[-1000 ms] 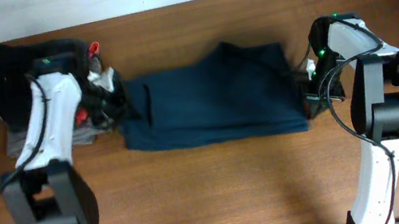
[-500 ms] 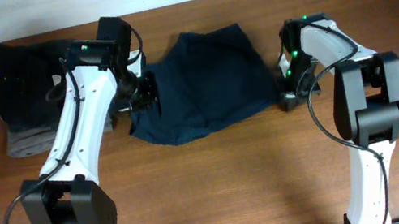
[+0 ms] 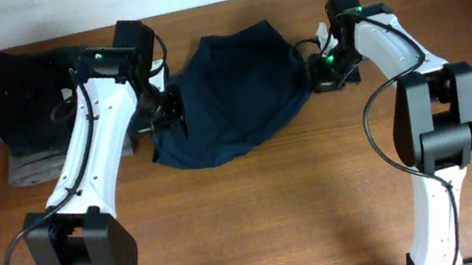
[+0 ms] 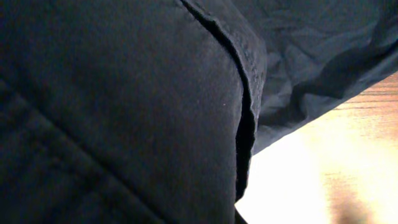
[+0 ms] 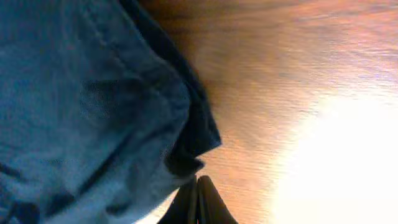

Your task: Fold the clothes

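Note:
A dark navy garment [image 3: 233,89] lies bunched across the middle back of the wooden table. My left gripper [image 3: 164,108] is at its left end. In the left wrist view the navy cloth [image 4: 124,106] fills most of the frame and hides the jaws. My right gripper [image 3: 315,73] is at the garment's right end. In the right wrist view its fingers [image 5: 198,200] are pressed together with a fold of the cloth [image 5: 93,106] at their tips. The cloth sags between the two grippers.
A stack of folded clothes [image 3: 31,100], black on top and grey below, sits at the back left next to the left arm. A white wall runs along the table's far edge. Bare wood [image 3: 262,225] lies in front of the garment.
Both grippers moved toward each other, the left a little way right, the right left and toward the back. The flat, spread garment bunched up between them.

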{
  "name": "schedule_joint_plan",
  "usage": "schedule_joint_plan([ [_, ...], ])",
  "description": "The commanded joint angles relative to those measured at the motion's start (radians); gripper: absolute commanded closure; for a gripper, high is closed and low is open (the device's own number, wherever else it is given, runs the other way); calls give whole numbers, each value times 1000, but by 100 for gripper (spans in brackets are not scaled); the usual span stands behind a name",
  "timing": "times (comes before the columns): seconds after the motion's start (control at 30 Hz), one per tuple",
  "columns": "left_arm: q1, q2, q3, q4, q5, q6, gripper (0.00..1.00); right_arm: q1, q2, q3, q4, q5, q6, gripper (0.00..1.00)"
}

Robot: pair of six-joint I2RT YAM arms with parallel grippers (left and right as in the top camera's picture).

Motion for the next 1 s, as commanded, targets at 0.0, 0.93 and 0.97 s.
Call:
schedule_joint_plan([
  [0.0, 28, -4, 6, -7, -15, -10, 100, -57, -35, 121, -60, 63, -57, 92],
  [0.93, 156, -4, 7, 11, 46, -17, 100, 132, 129, 14, -179, 145, 159, 96],
  [0.97, 164, -4, 7, 18, 46, -17, 100, 150, 129, -29, -197, 141, 159, 96],
])
